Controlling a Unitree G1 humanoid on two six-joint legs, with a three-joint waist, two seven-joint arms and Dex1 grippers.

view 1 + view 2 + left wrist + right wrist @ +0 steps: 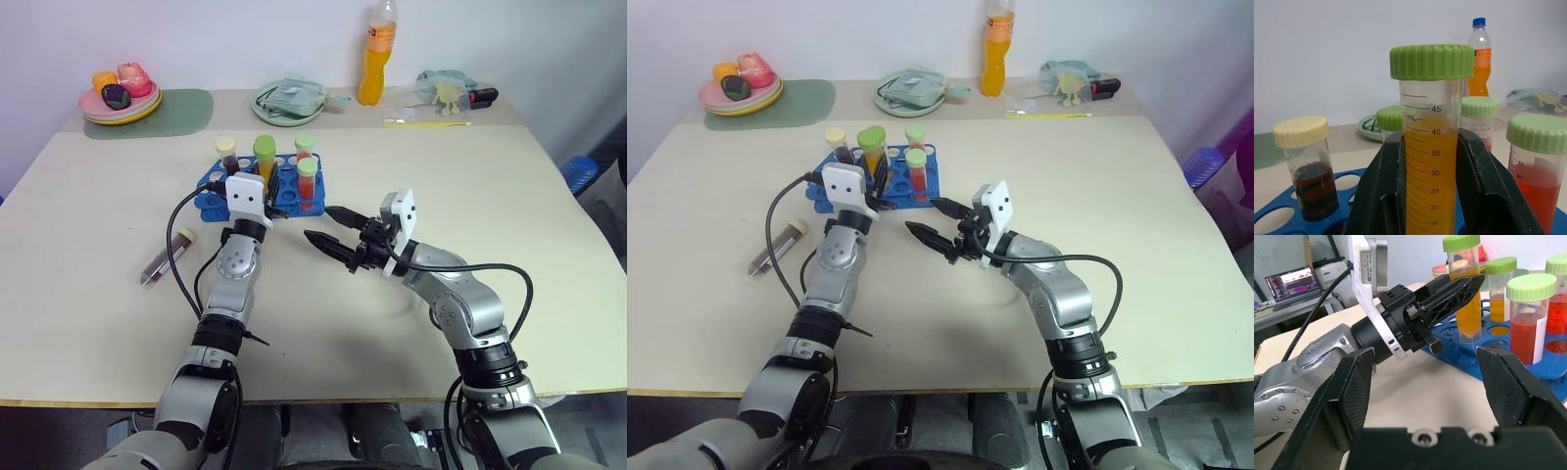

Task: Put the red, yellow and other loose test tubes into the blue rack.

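Yellow-orange liquid filled the green-capped tube [1431, 147] that my left end effector [257, 192] clamped mid-body above the blue rack [290, 196]. Smooth stiff plastic, likely slippery and bottom-heavy; gripping below the cap seemed safest. My right end effector [330, 235] gaped empty nearby.

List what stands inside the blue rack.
In the blue rack: a cream-capped brown tube and three green-capped tubes, two red. The yellow tube is gripped above it; its tip is hidden.
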